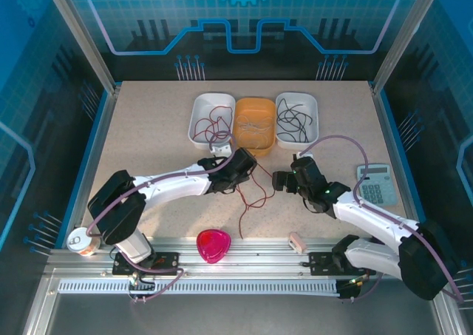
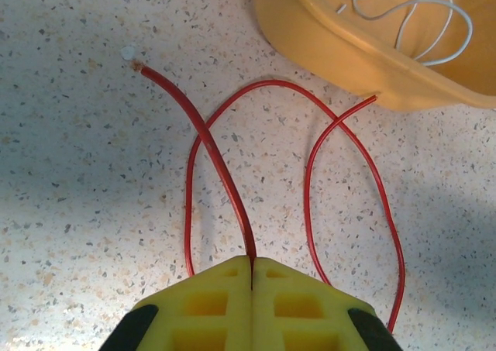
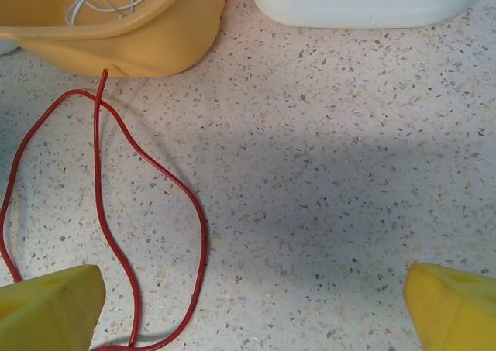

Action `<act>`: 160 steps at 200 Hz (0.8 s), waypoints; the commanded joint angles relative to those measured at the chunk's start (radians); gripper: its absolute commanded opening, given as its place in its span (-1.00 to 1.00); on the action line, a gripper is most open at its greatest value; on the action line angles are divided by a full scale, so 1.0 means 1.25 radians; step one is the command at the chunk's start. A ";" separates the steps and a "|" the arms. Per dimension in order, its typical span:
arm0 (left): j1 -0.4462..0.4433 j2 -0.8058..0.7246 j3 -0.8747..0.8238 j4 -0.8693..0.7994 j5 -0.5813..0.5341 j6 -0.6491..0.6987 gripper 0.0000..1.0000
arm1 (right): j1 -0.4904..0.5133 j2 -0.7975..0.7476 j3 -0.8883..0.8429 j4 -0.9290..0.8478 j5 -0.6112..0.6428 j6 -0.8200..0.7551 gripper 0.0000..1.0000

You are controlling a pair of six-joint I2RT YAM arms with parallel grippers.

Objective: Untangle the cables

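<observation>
Your left end effector [image 2: 253, 269] pinches the last loose red cable [image 2: 208, 142], looping on the desk [image 2: 77, 211] just ahead of it, your right end effector [image 3: 256, 312] is spread, and other cables [image 1: 295, 120] seem already sorted into trays [image 1: 211, 96] beyond.

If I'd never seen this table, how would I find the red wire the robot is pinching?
Find the orange tray, middle of three at the table's far side. Just in front of it a red wire loops over the bare tabletop, pinched in the left gripper. The other red wires sit inside the left white tray.
</observation>
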 commanded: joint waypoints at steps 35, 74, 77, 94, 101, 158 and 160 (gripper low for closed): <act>0.022 -0.076 -0.013 -0.009 0.003 0.075 -1.00 | -0.010 0.020 0.026 -0.029 -0.025 0.006 0.99; 0.023 -0.150 -0.022 -0.008 0.020 0.156 -1.00 | -0.006 0.058 0.045 -0.046 -0.038 -0.001 0.99; 0.023 -0.156 -0.023 -0.004 0.024 0.165 -1.00 | -0.006 0.063 0.048 -0.048 -0.038 -0.001 0.99; 0.024 -0.201 -0.030 0.004 0.050 0.211 -1.00 | 0.001 0.091 0.069 -0.064 -0.035 -0.006 0.99; 0.024 -0.219 -0.030 0.002 0.060 0.228 -1.00 | 0.005 0.104 0.079 -0.071 -0.036 -0.008 0.99; 0.028 -0.334 0.025 -0.093 0.126 0.327 -1.00 | 0.054 0.219 0.170 -0.109 -0.016 -0.028 0.99; 0.028 -0.339 0.026 -0.096 0.126 0.330 -1.00 | 0.055 0.222 0.174 -0.111 -0.015 -0.029 0.99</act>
